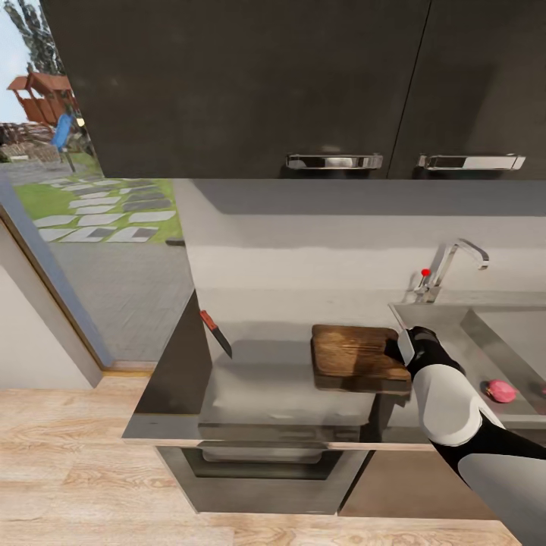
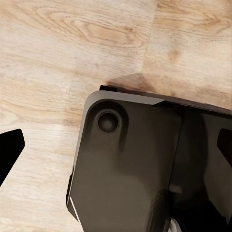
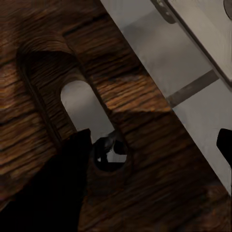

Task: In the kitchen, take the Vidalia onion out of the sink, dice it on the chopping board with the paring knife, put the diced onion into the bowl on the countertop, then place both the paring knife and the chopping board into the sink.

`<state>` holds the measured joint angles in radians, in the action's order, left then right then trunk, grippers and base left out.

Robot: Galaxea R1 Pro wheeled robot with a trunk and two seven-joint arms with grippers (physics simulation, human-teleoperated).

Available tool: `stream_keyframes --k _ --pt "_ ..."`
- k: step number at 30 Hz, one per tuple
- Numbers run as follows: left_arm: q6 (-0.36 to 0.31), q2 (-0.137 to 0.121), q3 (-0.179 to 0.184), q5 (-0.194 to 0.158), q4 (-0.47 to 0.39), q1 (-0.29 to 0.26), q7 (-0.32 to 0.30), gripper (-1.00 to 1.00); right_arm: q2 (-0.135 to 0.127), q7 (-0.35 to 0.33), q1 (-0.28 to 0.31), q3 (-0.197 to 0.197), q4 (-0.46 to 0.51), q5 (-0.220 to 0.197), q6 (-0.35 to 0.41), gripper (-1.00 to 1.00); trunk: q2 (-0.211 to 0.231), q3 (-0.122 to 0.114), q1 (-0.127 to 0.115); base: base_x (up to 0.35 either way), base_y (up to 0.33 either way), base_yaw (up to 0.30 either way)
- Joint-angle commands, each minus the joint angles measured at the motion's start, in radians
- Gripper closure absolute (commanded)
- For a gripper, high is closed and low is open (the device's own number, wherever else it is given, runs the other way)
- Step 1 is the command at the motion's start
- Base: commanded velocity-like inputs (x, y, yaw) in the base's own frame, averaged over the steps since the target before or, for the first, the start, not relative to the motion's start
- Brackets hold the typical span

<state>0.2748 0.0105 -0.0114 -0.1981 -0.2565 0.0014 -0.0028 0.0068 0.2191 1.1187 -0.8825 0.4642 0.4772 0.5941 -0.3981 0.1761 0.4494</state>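
Observation:
The brown chopping board (image 1: 355,355) lies on the grey countertop (image 1: 265,387), just left of the sink (image 1: 485,334). My right gripper (image 1: 403,347) is at the board's right end. In the right wrist view the gripper (image 3: 154,145) is open: one finger (image 3: 67,183) rests at the slot handle (image 3: 84,111), the other (image 3: 225,144) is past the board's (image 3: 159,193) edge. The pink-red Vidalia onion (image 1: 500,390) sits in the sink basin. The paring knife (image 1: 217,332), with its red handle, lies near the counter's left edge. My left gripper (image 2: 116,145) is open above the floor. The bowl is out of view.
A chrome tap (image 1: 449,267) with a red dot stands behind the sink. Dark upper cabinets (image 1: 250,83) with metal handles hang overhead. An oven front (image 1: 265,466) sits under the counter. A big window (image 1: 91,227) is at left, and the wooden floor (image 2: 72,43) lies below my dark base (image 2: 130,169).

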Motion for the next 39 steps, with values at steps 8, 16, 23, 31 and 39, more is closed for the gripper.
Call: stream_keyframes --k 8,16,23,31,39 --pt "0.001 0.0 -0.001 -0.004 -0.001 0.0 0.0 -1.0 0.001 0.001 0.001 -0.001 -0.001 -0.002 0.003 -1.0 -0.002 0.002 0.001 0.0 0.0 0.0" --pt "0.001 0.0 -0.001 -0.004 -0.001 0.0 0.0 -1.0 0.002 -0.001 0.001 -0.001 0.001 -0.002 0.001 -1.0 -0.002 0.002 0.001 0.0 0.0 0.0" --pt "0.001 0.0 -0.001 -0.004 -0.001 0.0 0.0 -1.0 0.018 -0.038 0.001 0.082 0.097 -0.002 0.005 -1.0 -0.002 0.002 0.001 0.0 0.0 0.0" --pt "0.001 0.0 -0.001 -0.004 -0.001 0.0 0.0 -1.0 0.08 -0.201 0.001 0.346 0.287 0.0 0.026 -1.0 -0.002 0.002 0.001 0.0 0.0 0.0" --pt "-0.001 0.0 -0.001 -0.004 -0.001 0.0 0.0 -1.0 0.089 -0.291 -0.006 0.377 0.306 0.003 0.024 -1.0 -0.002 0.002 0.001 -0.085 0.0 0.0"
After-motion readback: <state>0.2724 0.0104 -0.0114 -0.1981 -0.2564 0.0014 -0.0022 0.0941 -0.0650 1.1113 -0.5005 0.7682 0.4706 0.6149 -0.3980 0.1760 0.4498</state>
